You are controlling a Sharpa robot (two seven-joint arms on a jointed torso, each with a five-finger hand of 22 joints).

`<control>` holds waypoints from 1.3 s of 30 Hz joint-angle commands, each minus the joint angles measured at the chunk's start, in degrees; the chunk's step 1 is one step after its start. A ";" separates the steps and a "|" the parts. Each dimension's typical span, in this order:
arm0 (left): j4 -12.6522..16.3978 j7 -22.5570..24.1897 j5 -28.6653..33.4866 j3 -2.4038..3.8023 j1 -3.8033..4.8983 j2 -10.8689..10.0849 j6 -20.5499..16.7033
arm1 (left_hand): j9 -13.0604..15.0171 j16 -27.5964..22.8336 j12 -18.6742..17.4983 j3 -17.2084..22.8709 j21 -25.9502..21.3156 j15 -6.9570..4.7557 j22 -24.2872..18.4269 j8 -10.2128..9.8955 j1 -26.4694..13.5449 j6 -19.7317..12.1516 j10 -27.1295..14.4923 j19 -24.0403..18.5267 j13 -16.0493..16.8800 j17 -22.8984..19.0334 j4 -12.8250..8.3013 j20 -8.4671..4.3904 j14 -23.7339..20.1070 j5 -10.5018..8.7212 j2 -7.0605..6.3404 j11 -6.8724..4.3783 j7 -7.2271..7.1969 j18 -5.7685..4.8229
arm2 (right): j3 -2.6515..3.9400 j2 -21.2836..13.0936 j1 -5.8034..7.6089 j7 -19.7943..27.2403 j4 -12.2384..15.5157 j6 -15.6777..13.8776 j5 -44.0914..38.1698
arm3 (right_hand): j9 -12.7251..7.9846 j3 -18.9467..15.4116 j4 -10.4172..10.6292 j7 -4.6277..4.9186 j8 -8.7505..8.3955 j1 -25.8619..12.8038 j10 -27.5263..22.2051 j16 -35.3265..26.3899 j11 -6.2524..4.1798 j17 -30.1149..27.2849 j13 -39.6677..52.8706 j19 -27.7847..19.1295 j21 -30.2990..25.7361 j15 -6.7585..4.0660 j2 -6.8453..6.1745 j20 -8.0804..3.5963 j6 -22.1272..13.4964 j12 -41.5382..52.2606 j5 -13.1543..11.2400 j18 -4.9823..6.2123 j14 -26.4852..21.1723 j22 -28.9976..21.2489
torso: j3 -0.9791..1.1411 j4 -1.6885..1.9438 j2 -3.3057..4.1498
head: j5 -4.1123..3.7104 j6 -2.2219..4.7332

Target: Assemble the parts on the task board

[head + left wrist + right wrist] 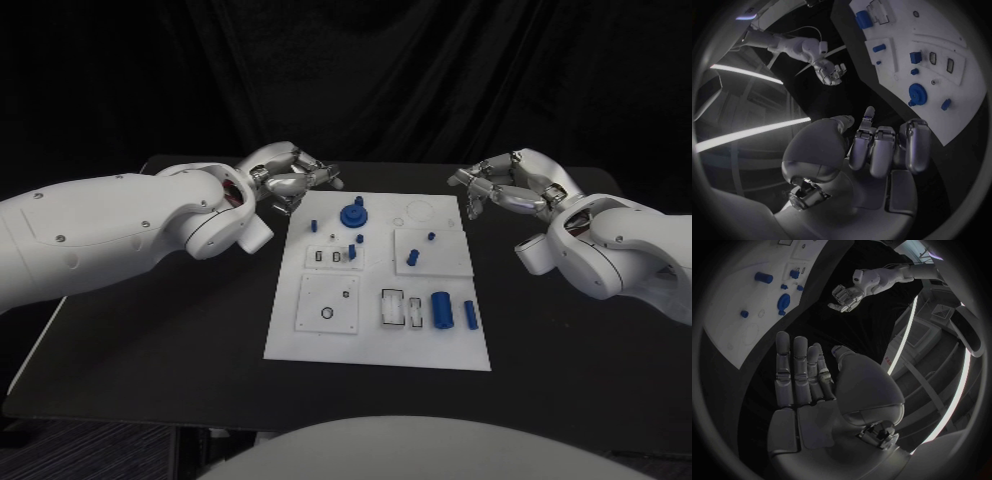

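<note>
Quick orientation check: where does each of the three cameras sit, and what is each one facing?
Head view: on the robot's head, looking down at the task board; both arms show, left hand, right hand.
Left wrist view: behind the left hand, facing board and right hand.
Right wrist view: behind the right hand, facing board and left hand.
Shared: all show the board.

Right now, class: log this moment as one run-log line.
left hand: open, holds nothing, beside board's far left corner | right hand: open, holds nothing, beside far right corner | task board: blue parts untouched
</note>
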 commanded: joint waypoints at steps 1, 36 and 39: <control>-0.56 -11.08 -15.71 0.08 0.72 1.46 6.44 | 0.15 0.15 0.46 -1.40 0.50 -0.69 1.70 0.69 0.13 0.91 4.19 1.61 12.49 15.05 0.47 -0.34 6.05 -1.93 -0.25 -0.32 -0.39 -1.16 | 0.05 -0.15 -0.41 3.71 -0.35 -3.41 3.08 | 0.07 -0.40 -0.14 -0.08 0.30 0.62 0.71 0.53 -0.23 -0.18 -0.55 0.79 -0.23 -0.22 0.08 -0.29 0.39 0.37 0.79 1.11 0.86 -0.11 | 0.80 -0.72 -0.98 | 0.63 -0.06; -6.98 -37.94 -31.93 0.08 2.98 14.51 27.31 | 43.48 0.15 0.97 -15.66 1.95 -7.43 9.35 29.50 -5.14 0.05 6.25 8.41 15.05 15.05 0.28 -7.06 6.05 -12.24 0.50 -7.34 -7.81 -2.85 | 0.04 2.10 -3.84 2.24 -4.15 -2.45 0.41 | -0.05 -0.85 -0.23 -0.15 0.43 0.94 1.65 1.54 -0.42 -0.42 -1.43 2.00 -0.37 -0.51 0.00 -0.64 -0.05 0.62 1.23 1.09 2.18 -0.29 | 2.84 -2.58 -1.71 | 2.12 -0.06; -7.20 -38.21 -31.93 0.07 2.85 14.67 26.78 | 44.06 0.15 0.97 -15.42 1.75 -7.49 8.95 28.66 -4.51 -0.21 6.25 8.20 15.05 15.05 -0.22 -7.13 6.05 -11.11 0.60 -7.35 -7.80 -2.76 | 0.04 2.16 -3.88 2.07 -4.18 -2.41 -0.25 | -0.09 -0.85 -0.35 -0.14 0.39 1.24 1.69 1.51 -0.43 -0.61 -1.58 2.16 -0.42 -0.53 -0.09 -0.68 -0.25 0.62 1.32 1.08 2.21 -0.32 | 2.74 -2.53 -1.72 | 2.96 -0.06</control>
